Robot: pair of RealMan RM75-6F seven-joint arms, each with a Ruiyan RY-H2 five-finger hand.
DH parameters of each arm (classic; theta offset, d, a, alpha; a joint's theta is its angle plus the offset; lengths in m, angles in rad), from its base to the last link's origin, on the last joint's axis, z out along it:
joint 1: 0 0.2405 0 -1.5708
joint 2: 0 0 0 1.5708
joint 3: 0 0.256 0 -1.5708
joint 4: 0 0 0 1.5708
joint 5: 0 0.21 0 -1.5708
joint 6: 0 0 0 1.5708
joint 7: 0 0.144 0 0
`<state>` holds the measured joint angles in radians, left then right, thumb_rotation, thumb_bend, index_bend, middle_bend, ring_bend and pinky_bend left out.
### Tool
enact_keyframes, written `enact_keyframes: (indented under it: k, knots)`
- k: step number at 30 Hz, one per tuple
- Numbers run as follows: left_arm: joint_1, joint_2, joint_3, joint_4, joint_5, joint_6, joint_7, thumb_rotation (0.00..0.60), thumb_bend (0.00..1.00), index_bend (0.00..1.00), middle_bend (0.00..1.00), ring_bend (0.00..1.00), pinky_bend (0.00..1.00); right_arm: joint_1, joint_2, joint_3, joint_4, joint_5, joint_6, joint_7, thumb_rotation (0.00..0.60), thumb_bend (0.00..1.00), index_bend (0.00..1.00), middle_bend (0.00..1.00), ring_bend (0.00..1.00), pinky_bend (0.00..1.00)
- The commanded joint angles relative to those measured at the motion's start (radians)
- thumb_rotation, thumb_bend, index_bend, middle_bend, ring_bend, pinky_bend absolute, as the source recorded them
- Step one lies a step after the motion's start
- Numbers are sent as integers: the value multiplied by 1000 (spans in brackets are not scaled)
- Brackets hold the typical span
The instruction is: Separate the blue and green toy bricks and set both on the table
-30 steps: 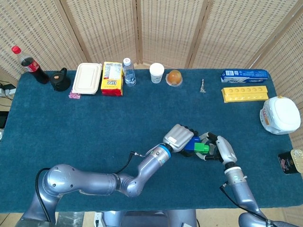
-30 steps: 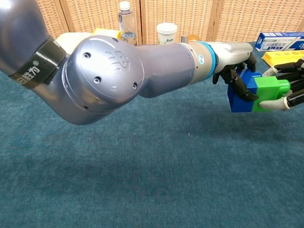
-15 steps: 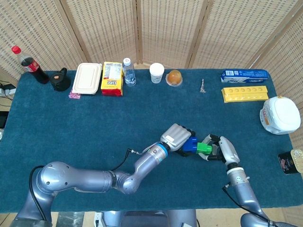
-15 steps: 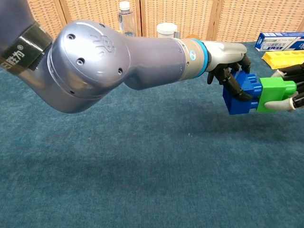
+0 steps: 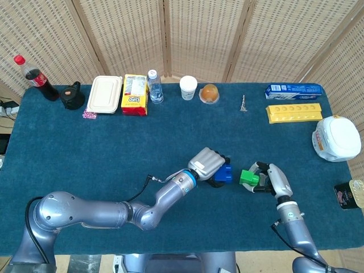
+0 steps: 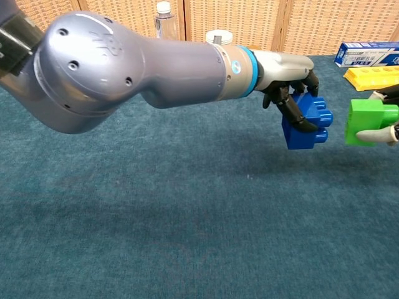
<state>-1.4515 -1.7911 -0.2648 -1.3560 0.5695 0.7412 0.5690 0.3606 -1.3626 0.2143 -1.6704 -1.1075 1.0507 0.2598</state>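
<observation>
Chest view puts the two bricks apart in the air, a clear gap between them, neither one down on the desk yet. The left hand grasps the blue brick from above, dark fingers curled over its top edge, the studs facing right toward the other brick. The right hand is mostly cut off at the frame edge; what shows is a pale finger across the near side of the green brick, which it holds level with the blue one.

In the head view the left hand and blue brick sit just left of the green brick and right hand, both over the near middle of the blue cloth. The line through the two bricks runs left to right, so each hand probably only needs to lower its own brick straight down. The blue brick looks chunky and glossy; the green one is a similar block, bright and plain-sided from here.

Far along the back edge stand a cola bottle, a paper cup and a yellow tray, well apart from the work.
</observation>
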Motion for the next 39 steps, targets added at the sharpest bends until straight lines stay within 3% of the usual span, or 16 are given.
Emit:
enact_keyframes:
  k: [1, 9, 17, 28, 39]
  knots:
    - [24, 37, 15, -36, 18, 4, -15, 395, 400, 500, 419, 387, 425, -5, 9, 0, 5, 3, -1, 6, 600, 248, 564, 654, 769, 562]
    - [111, 181, 70, -187, 83, 50, -44, 391, 400, 500, 419, 387, 425, -11, 28, -24, 42, -16, -28, 16, 600, 248, 563, 632, 715, 533]
    - [158, 254, 120, -261, 111, 83, -40, 398, 399, 500, 419, 387, 425, 0, 3, -45, 90, -15, -60, -8, 600, 248, 481, 531, 574, 431]
    - [183, 229, 142, -230, 139, 77, -57, 397, 400, 500, 419, 387, 413, -13, 12, -51, 96, -31, -56, 7, 600, 258, 290, 340, 388, 314]
    - [163, 138, 152, -138, 129, 44, -33, 395, 399, 500, 419, 387, 400, -53, 96, -34, 0, -110, 57, 15, 600, 258, 279, 331, 382, 308]
